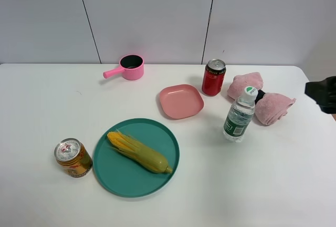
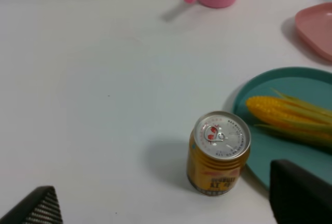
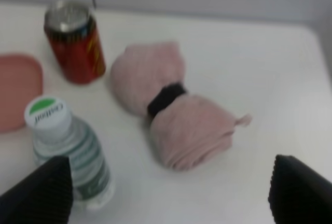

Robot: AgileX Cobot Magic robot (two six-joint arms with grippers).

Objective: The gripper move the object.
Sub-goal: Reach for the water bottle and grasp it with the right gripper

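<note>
On the right half of the white table [image 1: 47, 111], the bottle [image 1: 240, 115] stands upright. It is small and clear, with a green label and a white cap. It sits near a red can [image 1: 213, 77], between a pink plate [image 1: 181, 101] and a rolled pink cloth [image 1: 274, 107] tied with a black band.

From the high camera, my right gripper [image 1: 321, 93] shows only as a black shape at the table's right edge. It is close to the bottle, and nothing lies between us. Through my right wrist camera, the bottle [image 3: 70, 151] appears close beside one of my fingers [image 3: 41, 195], off to one side of the gap rather than in its middle.

My right gripper is spread wide and grips nothing. My left gripper [image 2: 166, 203] is also spread wide and empty. It hangs over the table near a gold can [image 2: 219, 154], which stands just beside a green plate [image 2: 290, 84] bearing an ear of corn [image 2: 290, 115].

The bottle cap has a green patch with white lettering, too blurred for me to read. The bottle's label has print too small to make out. The gold can has red marks on its lid and dark characters on its side, and I cannot read either. The red can's writing is also unclear.
</note>
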